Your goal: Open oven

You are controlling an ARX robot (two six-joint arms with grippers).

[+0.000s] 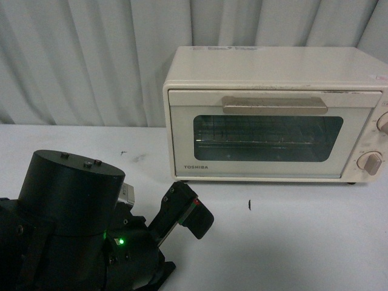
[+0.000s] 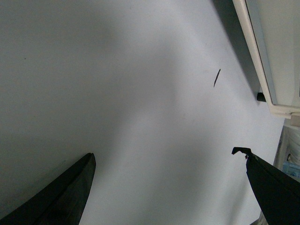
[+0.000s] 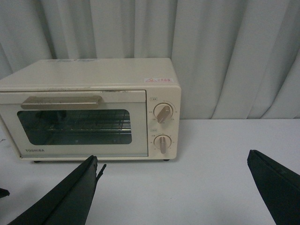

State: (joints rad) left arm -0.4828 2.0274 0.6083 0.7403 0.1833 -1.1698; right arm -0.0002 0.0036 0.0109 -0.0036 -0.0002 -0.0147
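At the near left, the left arm [image 1: 66,230] sits low over the white worktop [image 1: 303,242]. The left hand [image 2: 165,153] is spread wide with nothing in it, pointing down at bare surface near a small dark mark [image 2: 216,77]. Further right, at the back of the worktop against the pale curtain [image 1: 79,60], stands the oven [image 1: 273,115]. Its glass door [image 1: 267,138] is shut, and the beige bar handle [image 1: 274,104] runs across the top of it, well apart from both hands. The right hand [image 3: 172,158] appears only in its own wrist view. It is also open and empty, and faces the oven's front from a distance. The likely trouble is that the oven looks light, so a pull on the bar could drag or tip the whole box rather than swing the door down. A shallow grip could also slip off the bar, or a misaimed reach could knock the glass or a knob. By count there are one oven, one door, one handle, one wire rack [image 3: 79,125] behind the glass, two knobs (upper [image 3: 163,113], lower [image 3: 161,143]) and two hands.
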